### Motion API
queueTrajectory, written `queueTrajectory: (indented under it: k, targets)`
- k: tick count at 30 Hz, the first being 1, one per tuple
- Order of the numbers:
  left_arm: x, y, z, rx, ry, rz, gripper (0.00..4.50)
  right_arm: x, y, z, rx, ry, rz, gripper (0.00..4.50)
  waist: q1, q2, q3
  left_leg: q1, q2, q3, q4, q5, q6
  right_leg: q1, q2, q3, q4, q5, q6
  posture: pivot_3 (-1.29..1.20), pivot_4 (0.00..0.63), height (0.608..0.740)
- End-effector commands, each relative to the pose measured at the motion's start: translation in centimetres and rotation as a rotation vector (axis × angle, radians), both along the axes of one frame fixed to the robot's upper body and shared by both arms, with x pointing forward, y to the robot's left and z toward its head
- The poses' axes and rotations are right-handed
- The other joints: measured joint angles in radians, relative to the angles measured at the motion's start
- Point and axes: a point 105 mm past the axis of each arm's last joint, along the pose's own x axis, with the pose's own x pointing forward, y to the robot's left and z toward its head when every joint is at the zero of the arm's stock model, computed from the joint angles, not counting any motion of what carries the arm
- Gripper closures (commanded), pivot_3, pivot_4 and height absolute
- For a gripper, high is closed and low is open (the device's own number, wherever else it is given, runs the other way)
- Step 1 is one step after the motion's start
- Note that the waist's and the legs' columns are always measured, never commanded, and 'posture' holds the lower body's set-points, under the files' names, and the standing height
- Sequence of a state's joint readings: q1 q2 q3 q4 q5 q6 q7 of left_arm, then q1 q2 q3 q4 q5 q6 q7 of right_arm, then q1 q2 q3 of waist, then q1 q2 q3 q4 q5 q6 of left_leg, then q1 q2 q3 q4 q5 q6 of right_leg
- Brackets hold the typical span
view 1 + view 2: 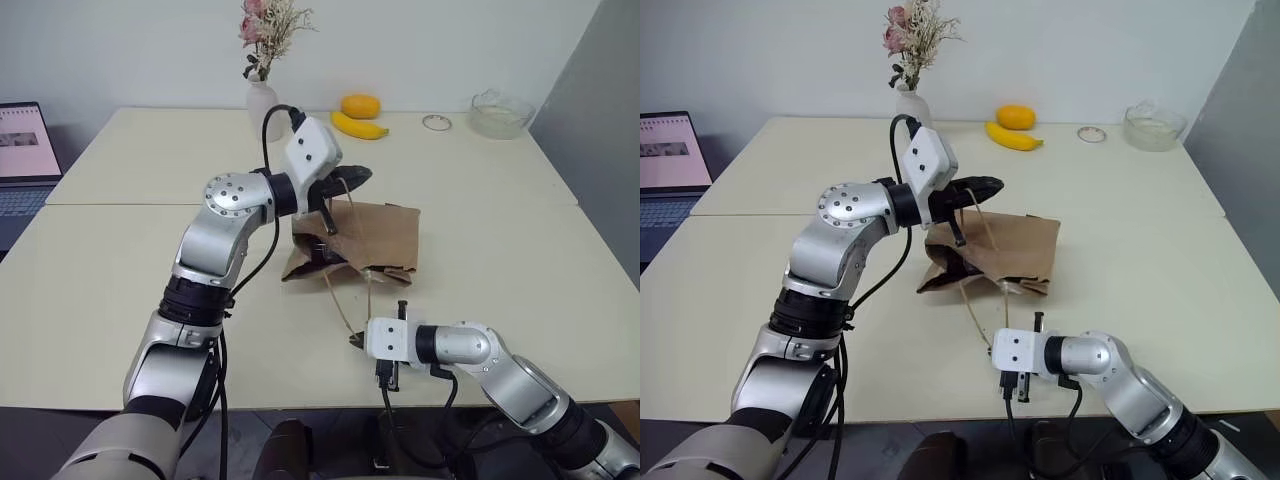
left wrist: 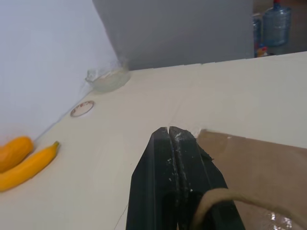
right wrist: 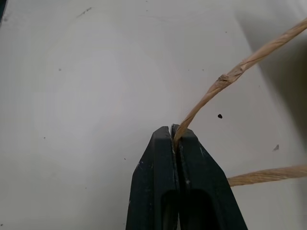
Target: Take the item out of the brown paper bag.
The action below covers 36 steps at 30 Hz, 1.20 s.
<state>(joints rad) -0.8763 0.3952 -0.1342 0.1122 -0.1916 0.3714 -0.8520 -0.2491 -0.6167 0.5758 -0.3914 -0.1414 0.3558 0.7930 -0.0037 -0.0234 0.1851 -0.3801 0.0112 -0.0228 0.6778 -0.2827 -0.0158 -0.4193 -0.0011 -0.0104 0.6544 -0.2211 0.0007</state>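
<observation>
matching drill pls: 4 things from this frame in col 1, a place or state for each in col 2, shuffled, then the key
Column 1
1. left gripper
2. right gripper
3. banana
4. glass bowl

Column 2
A. at the far right corner of the table
B. lying beside the orange fruit
C. shut on a handle, raised above the brown paper bag
D. shut on the other handle, low near the table's front edge

Pairs: 1-C, 2-D, 3-B, 4-A
</observation>
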Motion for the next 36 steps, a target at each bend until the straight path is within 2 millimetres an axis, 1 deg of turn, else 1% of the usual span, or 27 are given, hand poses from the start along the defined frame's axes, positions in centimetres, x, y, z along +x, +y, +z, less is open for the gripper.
queueTrajectory:
  k: [1,5,8,15,17,21,24,27,29,31,34,36]
  targets:
    - [0.7,1.2,3.5,-0.053,-0.098,0.066,4.5,-0.3,-1.5,-3.2,-0.121,0.065,-0.04,4.45,0.0,0.0,0.0,0.0,0.0,0.0,0.0,0.0,0.0,0.0,0.0,0.0,0.0,0.0,0.0,0.0,0.15,0.74]
    - [1.6,1.7,4.7,-0.085,-0.113,0.111,4.5,-0.6,-1.7,-3.5,-0.147,0.071,-0.026,4.45,0.0,0.0,0.0,0.001,0.0,0.0,0.0,0.0,0.0,0.0,0.0,0.0,0.001,0.0,0.0,0.0,0.15,0.74]
    - [1.9,1.9,6.0,-0.118,-0.125,0.122,4.5,-0.8,-1.7,-3.6,-0.151,0.076,-0.023,4.45,0.0,0.0,0.0,0.0,0.0,0.0,0.0,0.0,0.0,0.0,0.0,0.0,0.002,0.0,0.0,0.0,0.15,0.74]
    - [1.8,1.4,7.0,-0.133,-0.144,0.094,4.5,-0.5,-1.4,-2.8,-0.133,0.054,-0.027,4.45,0.0,0.0,-0.002,0.001,0.0,0.001,0.0,0.0,0.0,0.001,-0.001,0.0,0.001,0.0,0.0,0.0,0.15,0.74]
    - [1.2,0.9,7.0,-0.145,-0.132,0.05,4.5,0.4,-1.1,-1.6,-0.09,-0.003,-0.053,4.45,0.0,-0.001,-0.002,0.001,0.0,0.001,0.001,0.0,0.0,0.001,-0.002,0.0,0.002,0.0,0.0,0.0,0.15,0.74]
    - [-0.2,0.1,6.2,-0.142,-0.086,-0.043,4.5,1.4,-0.3,1.9,0.074,-0.055,-0.103,4.45,-0.001,-0.001,-0.002,0.0,0.0,0.001,0.001,0.0,0.0,-0.001,-0.001,0.001,0.002,0.0,0.0,0.0,0.15,0.74]
    - [-1.2,-0.2,5.8,-0.136,-0.059,-0.09,4.5,1.5,-0.4,3.8,0.136,-0.067,-0.126,3.87,-0.001,-0.001,-0.002,0.0,0.001,0.001,0.001,0.001,-0.001,-0.001,-0.001,0.001,0.003,0.0,0.0,0.0,0.15,0.74]
    - [-1.8,-0.3,5.8,-0.154,-0.035,-0.117,4.5,1.1,-0.8,6.0,0.19,-0.06,-0.135,2.78,-0.001,-0.001,-0.002,-0.001,0.001,0.0,0.001,0.001,-0.001,-0.001,-0.001,0.001,0.003,0.0,0.0,0.0,0.15,0.74]
    - [-2.0,-0.3,5.7,-0.158,-0.026,-0.122,4.5,0.8,-1.3,6.9,0.199,-0.054,-0.133,2.09,0.0,-0.001,-0.002,-0.001,0.001,-0.001,0.001,0.001,-0.001,-0.001,-0.001,0.001,0.003,0.0,0.0,0.0,0.15,0.74]
    - [-2.2,-0.4,5.7,-0.162,-0.019,-0.13,4.5,0.0,-1.9,7.7,0.204,-0.016,-0.114,1.37,0.0,-0.001,-0.002,-0.001,0.0,-0.001,0.001,0.0,-0.001,-0.001,-0.001,0.001,0.003,0.0,0.0,0.0,0.15,0.74]
    - [-2.5,-0.6,6.0,-0.188,0.0,-0.152,4.5,-1.6,-3.3,9.1,0.203,0.047,-0.077,1.37,0.0,-0.001,-0.002,-0.001,0.0,0.0,0.001,0.0,-0.001,-0.001,-0.002,0.001,0.002,0.0,0.0,0.0,0.15,0.74]
    - [-2.8,-0.7,6.1,-0.204,0.018,-0.17,4.5,-2.2,-3.8,9.8,0.209,0.08,-0.066,1.37,0.0,-0.002,-0.002,-0.001,0.0,0.0,0.001,0.0,-0.001,-0.001,-0.002,0.001,0.002,0.0,0.0,0.0,0.15,0.74]
